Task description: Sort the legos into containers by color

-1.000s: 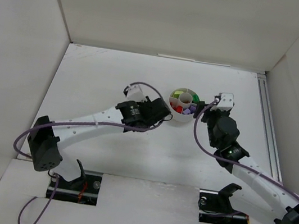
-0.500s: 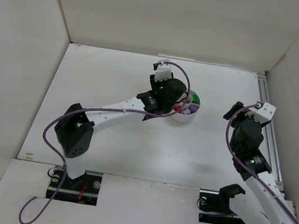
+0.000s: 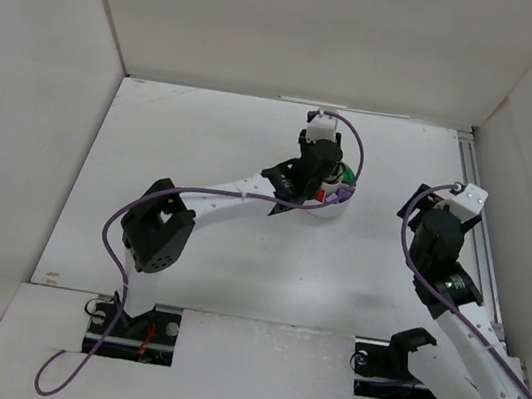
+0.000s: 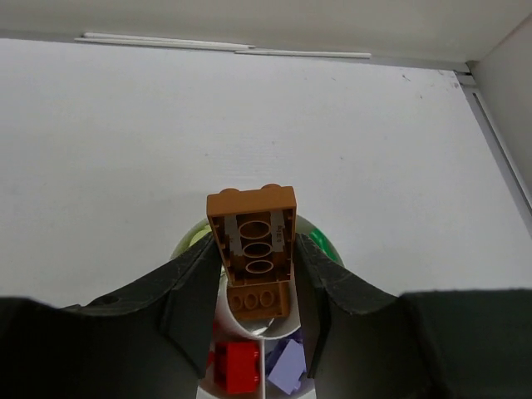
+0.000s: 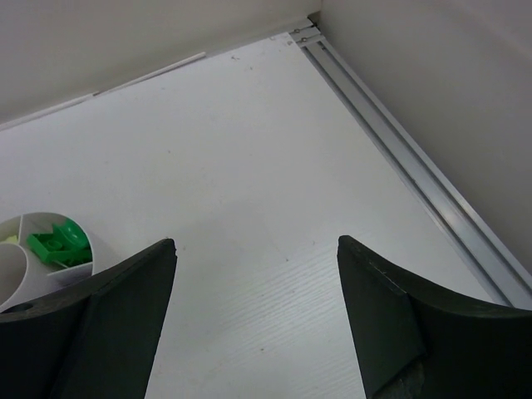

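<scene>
My left gripper [image 4: 256, 249] is shut on an orange-brown lego [image 4: 253, 237] and holds it, underside to the camera, just above the central well of the round white dish [image 4: 241, 326]. A second orange-brown lego [image 4: 256, 299] lies in that well. Red [image 4: 237, 366], purple [image 4: 287, 366], green [image 4: 320, 245] and yellow-green [image 4: 193, 241] legos lie in separate wedges. In the top view the left gripper [image 3: 320, 163] covers most of the dish [image 3: 338, 203]. My right gripper [image 3: 418, 201] is open and empty to the dish's right; its wrist view shows the dish's edge [image 5: 33, 218] and a green lego [image 5: 58, 243].
White walls enclose the table on three sides. A metal rail [image 5: 416, 174] runs along the right edge, also seen in the top view [image 3: 475, 223]. The left arm stretches diagonally from its base to the dish.
The left arm has swung right and forward until its gripper hangs over the dish. The right arm drew back from the dish to the right, then stayed still.
</scene>
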Tool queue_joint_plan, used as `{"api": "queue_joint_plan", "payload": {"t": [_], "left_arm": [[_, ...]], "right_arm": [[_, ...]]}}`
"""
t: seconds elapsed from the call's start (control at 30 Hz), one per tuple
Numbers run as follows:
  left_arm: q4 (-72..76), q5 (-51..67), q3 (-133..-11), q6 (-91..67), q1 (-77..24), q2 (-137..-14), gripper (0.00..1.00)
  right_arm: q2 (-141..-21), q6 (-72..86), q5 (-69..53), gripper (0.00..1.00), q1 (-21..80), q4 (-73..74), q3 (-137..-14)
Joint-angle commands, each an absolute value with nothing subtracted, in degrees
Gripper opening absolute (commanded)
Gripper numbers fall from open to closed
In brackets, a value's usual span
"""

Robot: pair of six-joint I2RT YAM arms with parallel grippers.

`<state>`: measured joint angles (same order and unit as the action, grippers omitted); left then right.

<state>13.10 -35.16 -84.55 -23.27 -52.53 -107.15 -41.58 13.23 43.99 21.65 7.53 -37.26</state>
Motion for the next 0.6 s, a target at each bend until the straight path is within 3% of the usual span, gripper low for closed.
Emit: {"api": "queue_joint_plan", "payload": {"t": [0.0,0.1,0.57], "left_arm": [[16.8,-30.3,-88.2,-20.1,-53.3,-109.2,0.35],[12.6,-33.1,-92.3,-20.8,-53.8,-112.9,0.34],[13.4,-36.7,-90.5,-20.6,-53.8,-115.8,0.34]], "right_arm": [[-41.7,13.8,45.1,0.83,21.4,7.5,-41.0],[-41.7,13.8,45.1,0.83,21.4,7.5,-41.0],[-42.3,13.8,44.6,0.83,21.4,7.5,-41.0]]}}
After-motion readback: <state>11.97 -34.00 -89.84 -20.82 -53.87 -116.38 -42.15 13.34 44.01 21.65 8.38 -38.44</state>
